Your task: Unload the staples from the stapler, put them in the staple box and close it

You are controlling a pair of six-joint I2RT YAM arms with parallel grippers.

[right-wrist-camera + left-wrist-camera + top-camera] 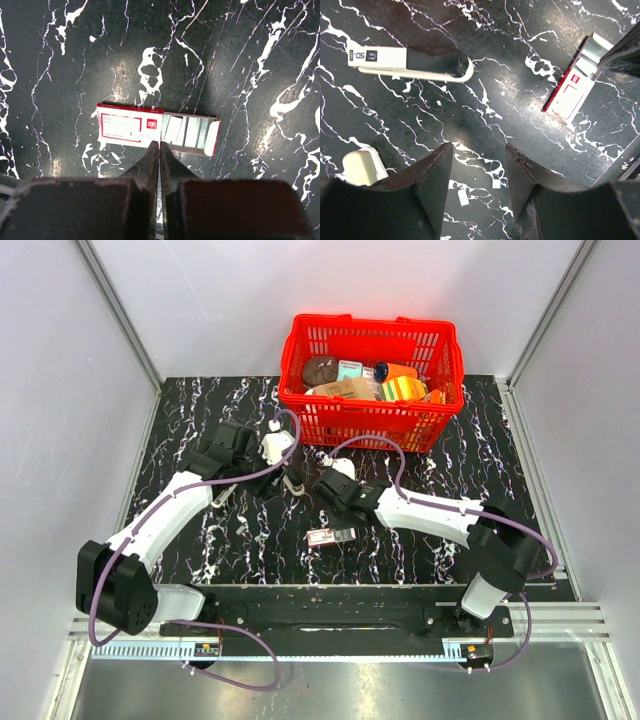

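Note:
The stapler [410, 62] lies flat on the black marble table, closed, with a black top on a pale base, at the upper left of the left wrist view. In the top view it is the small slim piece [293, 483] between the two grippers. My left gripper [479, 146] [265, 478] is open and empty, hovering over bare table short of the stapler. My right gripper [159, 142] [328, 488] is shut, its tips over the near edge of the small staple box [130, 129] [332, 536] [572, 92]. The box tray is slid out, showing silver staple strips [187, 132].
A red basket [370, 425] full of groceries stands at the back of the table. A cream rounded piece [362, 167] sits at the left beside my left finger. Two tiny white scraps [463, 197] lie on the table between the left fingers.

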